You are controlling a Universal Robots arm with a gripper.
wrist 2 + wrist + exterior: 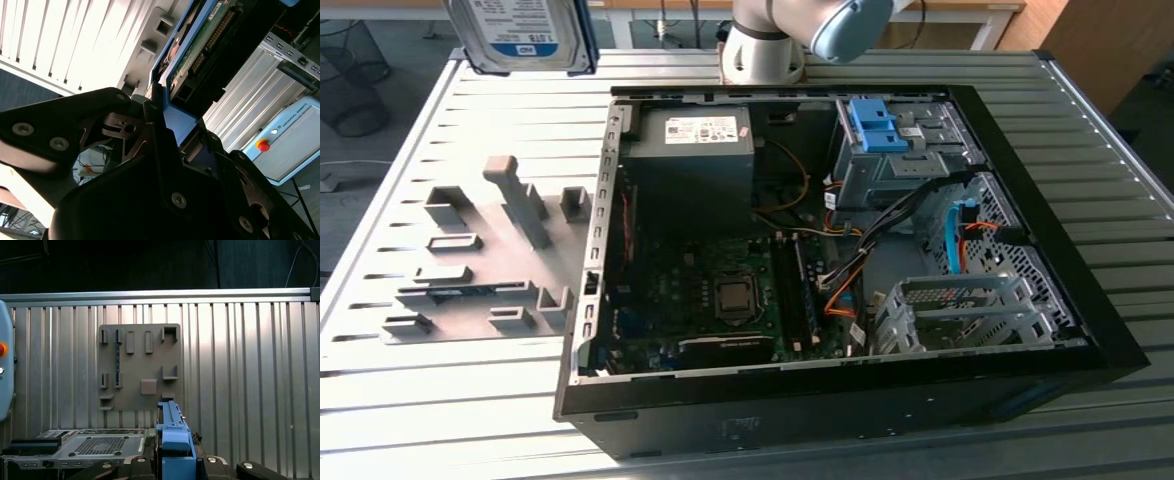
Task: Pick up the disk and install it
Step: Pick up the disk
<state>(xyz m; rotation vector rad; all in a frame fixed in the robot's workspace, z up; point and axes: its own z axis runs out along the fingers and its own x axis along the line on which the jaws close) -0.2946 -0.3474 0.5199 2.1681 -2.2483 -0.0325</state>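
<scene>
the hand point(171, 120) is closed on the disk point(520, 32), its jaws pinching the blue side rails; in the second wrist view the green circuit board faces the camera. in the exterior view the disk hangs high over the far corner of the slatted metal surface point(454, 400), on that view's left, well apart from the open computer case point(1101, 335). the first wrist view looks past a blue rail onto the grey fixture plate point(140, 367). the disk looks stiff and fairly heavy, a metal body with smooth faces that could slip, and its exposed board and connector seem fragile. the plastic rails along the long edges look like the sound place to hold, pressing neither label nor board. inside the case a blue bracket point(878, 125) sits by the drive bays
</scene>
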